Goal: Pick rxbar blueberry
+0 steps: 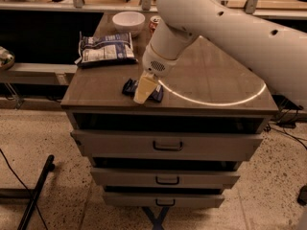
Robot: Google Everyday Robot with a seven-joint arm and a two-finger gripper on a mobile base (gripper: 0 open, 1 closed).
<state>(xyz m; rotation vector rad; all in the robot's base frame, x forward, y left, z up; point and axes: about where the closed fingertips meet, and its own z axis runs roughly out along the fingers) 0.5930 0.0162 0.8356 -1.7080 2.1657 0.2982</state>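
Rxbar blueberry [128,86] apparently under pincer [141,96]

Gripper [144,91] over rxbar blueberry [128,86], middle hidden, perhaps touching, can [154,21] mostly behind arm [216,23]
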